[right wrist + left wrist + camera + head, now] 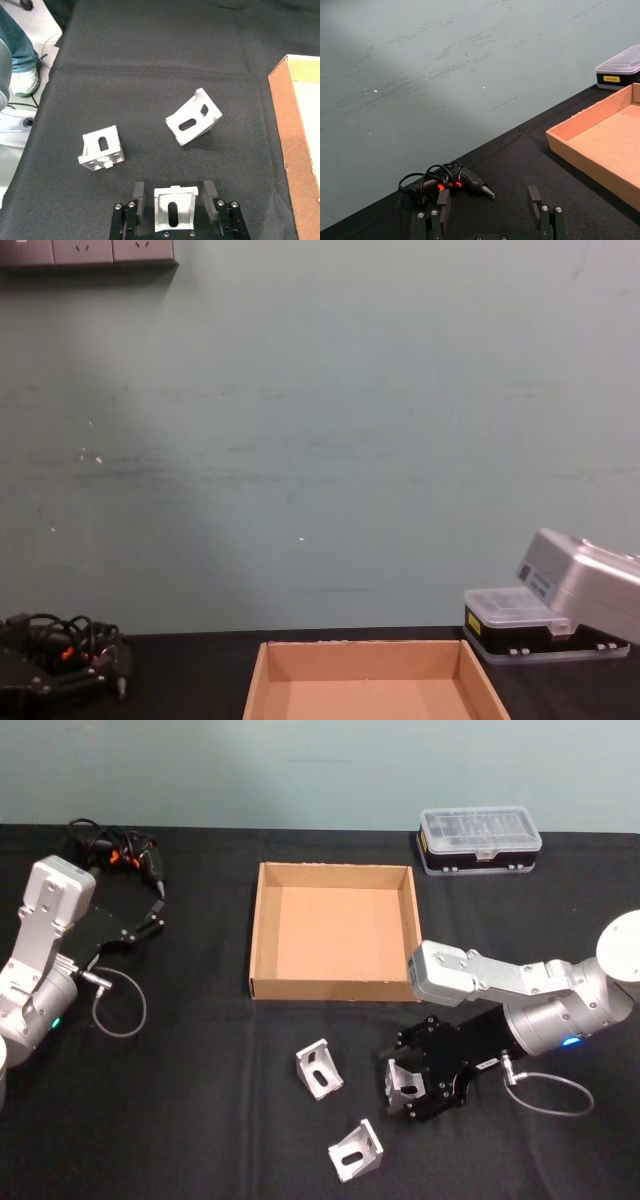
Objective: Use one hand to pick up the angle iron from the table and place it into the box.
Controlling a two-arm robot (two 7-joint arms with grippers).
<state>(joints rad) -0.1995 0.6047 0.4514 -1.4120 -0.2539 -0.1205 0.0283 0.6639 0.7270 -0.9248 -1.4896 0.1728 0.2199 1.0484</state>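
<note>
Grasp step: the silver slotted angle iron (172, 207) is straddled, not yet pinched, by the black right gripper's (173, 187) spread jaws on the black bench (200, 1070), the left gripper (488, 192) parked with jaws spread; closure, then a lift toward the tan cardboard box (330, 988), is judged needed.

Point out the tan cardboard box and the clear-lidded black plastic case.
tan cardboard box (330, 990): head view, front wall.
clear-lidded black plastic case (480, 825): head view, lid top.

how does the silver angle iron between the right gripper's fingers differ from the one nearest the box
The silver angle iron sits between the black right gripper's open fingers; the silver angle iron nearest the tan cardboard box lies free beside that box. The first squarely faces the wrist camera; the second is turned diagonally. Both are slotted. The left gripper idles far left.
</note>
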